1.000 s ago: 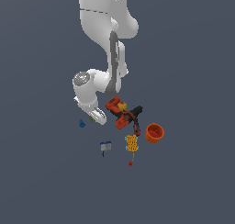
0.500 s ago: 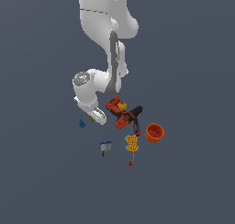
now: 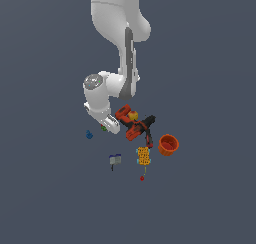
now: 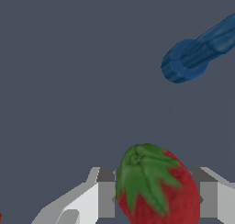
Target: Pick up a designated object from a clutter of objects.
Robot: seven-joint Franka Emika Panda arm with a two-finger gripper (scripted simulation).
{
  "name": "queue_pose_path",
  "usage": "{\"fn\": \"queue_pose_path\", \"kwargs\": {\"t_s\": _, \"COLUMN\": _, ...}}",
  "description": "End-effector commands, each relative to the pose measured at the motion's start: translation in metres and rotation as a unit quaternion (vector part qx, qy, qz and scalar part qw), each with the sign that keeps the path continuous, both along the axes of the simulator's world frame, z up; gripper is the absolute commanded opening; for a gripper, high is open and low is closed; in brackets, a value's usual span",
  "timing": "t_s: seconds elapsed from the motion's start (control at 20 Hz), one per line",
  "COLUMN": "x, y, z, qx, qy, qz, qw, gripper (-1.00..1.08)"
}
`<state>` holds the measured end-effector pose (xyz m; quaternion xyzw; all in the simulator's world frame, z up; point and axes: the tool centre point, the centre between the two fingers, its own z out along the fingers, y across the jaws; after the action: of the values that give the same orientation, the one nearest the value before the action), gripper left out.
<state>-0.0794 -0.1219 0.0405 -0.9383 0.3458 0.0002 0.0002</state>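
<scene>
Strawberry [image 4: 158, 186], red with a green leafy cap, sits between the gripper [image 4: 156, 199] fingers [image 4: 106, 198], which press against its sides in the wrist view. In the exterior view it shows just at the gripper tip, low over the bench [image 3: 50, 188]. A blue piece [image 3: 89, 134] lies near on the exterior view's left; power drill [image 3: 134, 123], orange cup [image 3: 168, 144], yellow-orange block [image 3: 144, 156] and grey-blue clamp [image 3: 115, 160] lie to its right.
</scene>
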Motion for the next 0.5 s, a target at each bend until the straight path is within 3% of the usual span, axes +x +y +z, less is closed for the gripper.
{"fn": "queue_pose_path", "kwargs": {"t_s": 0.0, "x": 0.0, "y": 0.011, "z": 0.01, "qx": 0.0, "qy": 0.0, "qz": 0.0, "qw": 1.0, "gripper": -1.0}}
{"fn": "queue_pose_path", "kwargs": {"t_s": 0.45, "x": 0.0, "y": 0.071, "z": 0.064, "qx": 0.0, "qy": 0.0, "qz": 0.0, "qw": 1.0, "gripper": -1.0}}
